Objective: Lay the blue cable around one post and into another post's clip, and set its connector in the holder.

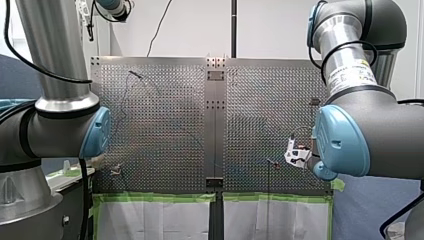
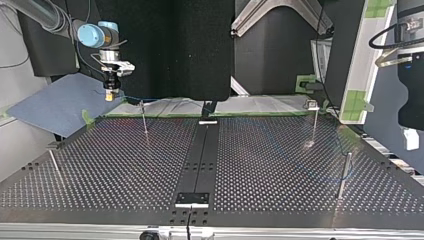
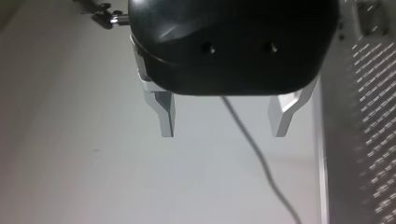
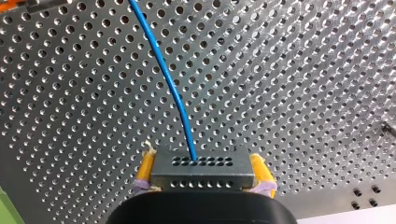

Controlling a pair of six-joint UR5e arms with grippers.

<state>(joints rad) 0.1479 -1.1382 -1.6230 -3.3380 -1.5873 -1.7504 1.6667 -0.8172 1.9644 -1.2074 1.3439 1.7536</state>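
Observation:
My right gripper has yellow pads and is shut on a grey connector block with rows of small holes. The blue cable leaves the block's top and runs ahead over the perforated table. In the top view my right gripper hangs above the table's far left edge, and the blue cable trails toward a thin post. My left gripper is black with metal fingers. It stands open and empty, off the table against a pale wall.
More thin posts stand at the top view's right, near right and near left. A dark centre rail carries a small plate at its near end. Green tape lines one table edge.

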